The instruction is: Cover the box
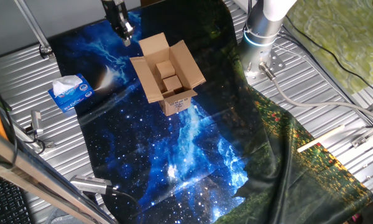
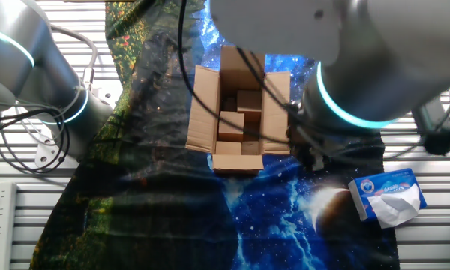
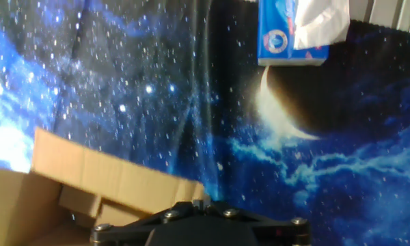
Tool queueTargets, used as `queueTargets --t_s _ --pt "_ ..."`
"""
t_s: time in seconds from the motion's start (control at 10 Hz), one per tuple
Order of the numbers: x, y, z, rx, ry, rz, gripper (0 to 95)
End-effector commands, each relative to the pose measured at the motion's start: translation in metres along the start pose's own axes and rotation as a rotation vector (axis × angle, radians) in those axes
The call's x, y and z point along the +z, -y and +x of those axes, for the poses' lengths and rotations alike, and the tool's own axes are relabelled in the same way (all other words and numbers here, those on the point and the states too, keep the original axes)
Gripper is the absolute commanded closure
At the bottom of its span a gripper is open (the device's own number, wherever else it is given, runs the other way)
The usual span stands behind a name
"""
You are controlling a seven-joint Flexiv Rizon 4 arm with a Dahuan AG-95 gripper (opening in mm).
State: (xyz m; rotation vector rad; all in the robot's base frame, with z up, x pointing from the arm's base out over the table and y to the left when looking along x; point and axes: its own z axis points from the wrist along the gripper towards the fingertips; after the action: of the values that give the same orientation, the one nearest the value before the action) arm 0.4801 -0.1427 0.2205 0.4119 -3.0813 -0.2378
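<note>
The small brown corrugated cardboard box (image 1: 168,78) stands on the table's starry blue cloth (image 1: 174,155), all four flaps splayed open. The pincer (image 1: 125,34) hovers just outside one flap's outer edge (pressed together).

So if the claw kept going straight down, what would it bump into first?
Probably the starry cloth right beside the box, near one open flap. The claw hangs just off that flap's edge, though depth is hard to judge, so it might clip the flap.
</note>
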Motion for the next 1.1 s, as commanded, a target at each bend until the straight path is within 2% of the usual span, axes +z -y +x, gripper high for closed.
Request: queueTargets --t_s 0.1,0.3,0.5,0.6,1.1 --pt "0.0043 -0.0015 0.0028 -0.003 0.004 -0.010 76.0" --pt "0.0106 -0.0003 0.0044 -0.015 0.008 -0.010 76.0" --pt "0.0112 -0.0009 0.0056 -0.015 0.007 -0.005 76.0" --pt "0.0115 -0.0011 0.0062 -0.014 0.018 -0.012 76.0" --pt "0.0139 0.0004 0.0050 -0.022 0.012 0.000 76.0"
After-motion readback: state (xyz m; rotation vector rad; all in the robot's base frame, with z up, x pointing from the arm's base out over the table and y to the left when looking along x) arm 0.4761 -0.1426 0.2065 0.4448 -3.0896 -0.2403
